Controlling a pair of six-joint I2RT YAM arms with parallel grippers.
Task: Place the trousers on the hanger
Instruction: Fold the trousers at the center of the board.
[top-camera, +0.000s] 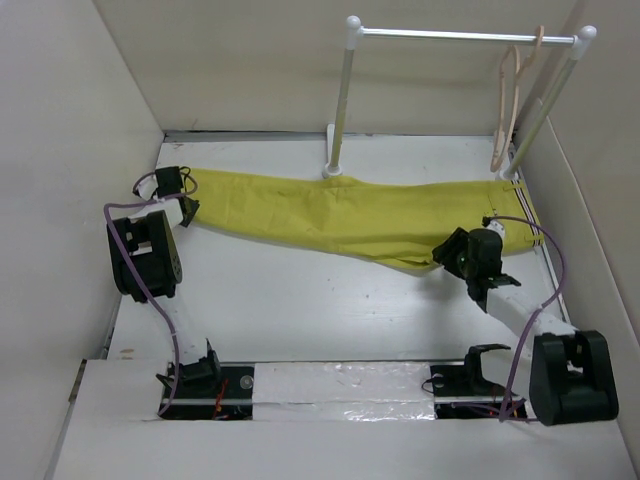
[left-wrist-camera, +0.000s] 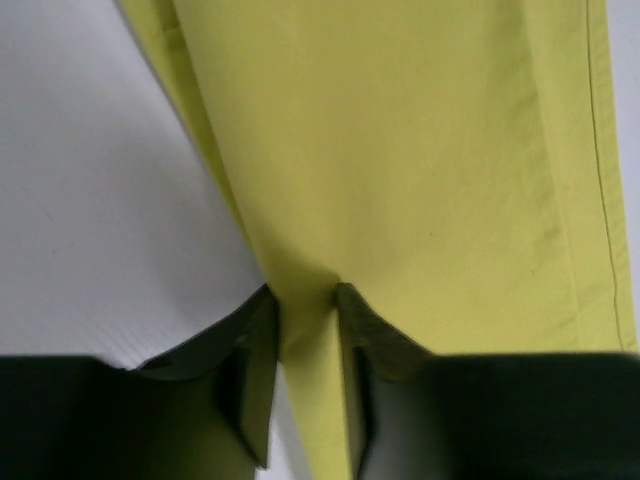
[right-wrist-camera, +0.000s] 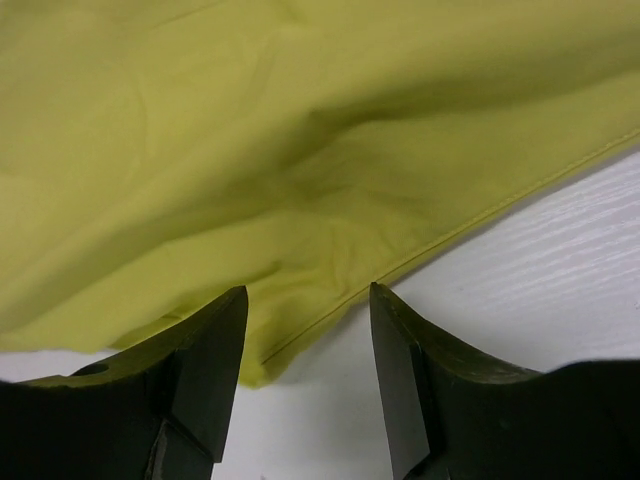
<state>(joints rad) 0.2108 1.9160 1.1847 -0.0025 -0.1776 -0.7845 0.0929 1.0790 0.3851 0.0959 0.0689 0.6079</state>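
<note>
The mustard-yellow trousers (top-camera: 340, 215) lie flat across the table, leg ends at the left and striped waistband (top-camera: 527, 215) at the right. The pale wooden hanger (top-camera: 508, 105) hangs from the rail at the back right, apart from the cloth. My left gripper (top-camera: 188, 203) is at the leg end. In the left wrist view its fingers (left-wrist-camera: 303, 292) are closing around a narrow fold of the trousers (left-wrist-camera: 420, 150). My right gripper (top-camera: 445, 258) sits at the near edge of the trousers. In the right wrist view it (right-wrist-camera: 308, 290) stands open, a hem corner of the trousers (right-wrist-camera: 250, 130) lying loose between its fingers.
A white rail rack (top-camera: 460, 35) on two posts stands at the back, its left post base (top-camera: 333, 165) touching the far edge of the trousers. Walls close in the table on the left, back and right. Bare white tabletop (top-camera: 300, 300) lies between the cloth and the arm bases.
</note>
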